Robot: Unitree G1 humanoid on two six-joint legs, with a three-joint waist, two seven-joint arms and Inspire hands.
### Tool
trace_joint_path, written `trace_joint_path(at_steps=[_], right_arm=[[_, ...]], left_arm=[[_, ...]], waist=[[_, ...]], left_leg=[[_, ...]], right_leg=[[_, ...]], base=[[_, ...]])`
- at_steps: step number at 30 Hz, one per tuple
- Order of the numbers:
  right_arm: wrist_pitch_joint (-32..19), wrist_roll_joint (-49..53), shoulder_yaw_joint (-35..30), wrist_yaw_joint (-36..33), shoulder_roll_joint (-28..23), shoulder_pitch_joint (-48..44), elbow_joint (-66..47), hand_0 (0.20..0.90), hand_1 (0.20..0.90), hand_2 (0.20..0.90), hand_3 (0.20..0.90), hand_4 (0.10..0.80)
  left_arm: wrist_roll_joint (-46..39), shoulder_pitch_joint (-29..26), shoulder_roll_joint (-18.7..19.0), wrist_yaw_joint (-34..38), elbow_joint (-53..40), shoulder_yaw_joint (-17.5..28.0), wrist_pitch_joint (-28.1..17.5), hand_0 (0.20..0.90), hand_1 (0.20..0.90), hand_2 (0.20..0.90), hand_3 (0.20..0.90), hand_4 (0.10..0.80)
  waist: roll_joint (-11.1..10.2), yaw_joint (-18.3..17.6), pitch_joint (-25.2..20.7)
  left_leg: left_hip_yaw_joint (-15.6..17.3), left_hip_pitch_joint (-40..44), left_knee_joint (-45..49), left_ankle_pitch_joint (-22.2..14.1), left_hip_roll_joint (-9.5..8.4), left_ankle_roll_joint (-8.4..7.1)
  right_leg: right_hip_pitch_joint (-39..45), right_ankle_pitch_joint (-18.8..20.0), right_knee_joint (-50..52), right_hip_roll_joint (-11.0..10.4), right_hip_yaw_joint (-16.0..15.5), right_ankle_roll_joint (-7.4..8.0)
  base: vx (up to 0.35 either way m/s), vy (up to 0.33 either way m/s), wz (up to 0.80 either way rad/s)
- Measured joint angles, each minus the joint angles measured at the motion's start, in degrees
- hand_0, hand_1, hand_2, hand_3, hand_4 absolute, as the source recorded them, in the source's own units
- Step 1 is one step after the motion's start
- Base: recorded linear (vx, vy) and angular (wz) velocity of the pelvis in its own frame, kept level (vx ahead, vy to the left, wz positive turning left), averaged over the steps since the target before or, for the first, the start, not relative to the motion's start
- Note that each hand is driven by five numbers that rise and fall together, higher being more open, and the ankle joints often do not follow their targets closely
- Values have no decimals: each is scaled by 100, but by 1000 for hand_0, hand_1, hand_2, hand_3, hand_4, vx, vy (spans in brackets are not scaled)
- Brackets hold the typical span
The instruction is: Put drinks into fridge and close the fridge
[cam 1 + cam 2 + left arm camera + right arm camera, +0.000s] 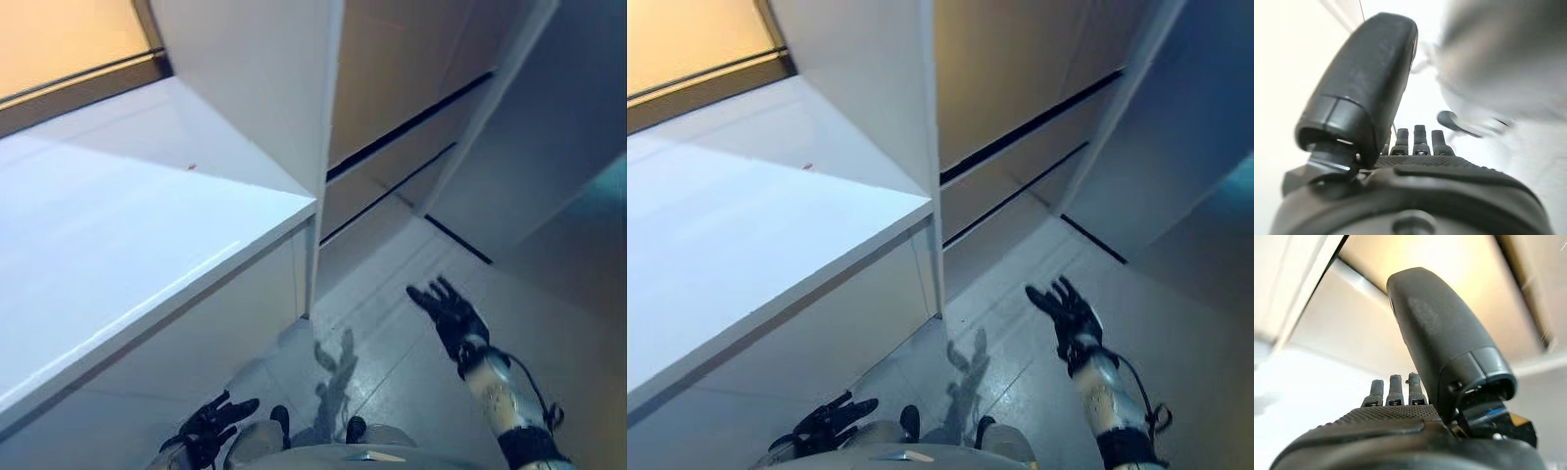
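Note:
My right hand point(453, 315) is raised over the grey floor with its fingers straight and spread, holding nothing; it also shows in the right eye view point(1066, 308) and in its own wrist view point(1415, 382). My left hand point(211, 423) hangs low by the white counter's front, fingers relaxed and empty; it also shows in the left wrist view point(1400, 147). A white upright panel point(265, 88) stands at the counter's corner, and beige cabinet fronts point(411, 69) with dark gaps lie behind it. I see no drink.
A white counter top point(118, 225) fills the left side, with a small red speck point(192, 166) on it. A white panel point(549, 127) stands on the right. Grey tiled floor point(392, 294) lies between the counter and that panel.

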Motion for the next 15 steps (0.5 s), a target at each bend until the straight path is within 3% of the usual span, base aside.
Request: trace_joint_path(at_steps=[8, 15], right_arm=[[304, -548, 63, 788, 292, 115, 2771, 900, 900, 900, 900, 800], [547, -581, -67, 1033, 464, 147, 3759, 900, 900, 900, 900, 800]], left_arm=[[439, -174, -36, -128, 357, -90, 3, 900, 900, 900, 900, 800], [627, -42, -96, -124, 755, -201, 7, 900, 900, 900, 900, 800]], waist=[[113, -122, -476], [259, -116, -610]], left_leg=[[57, 387, -641, 242, 26, -43], [85, 632, -957, 352, 101, -99]], right_leg=[[264, 188, -500, 83, 27, -22], [427, 218, -699, 148, 25, -63]], base=[[-55, -34, -4], [-12, -8, -3]])
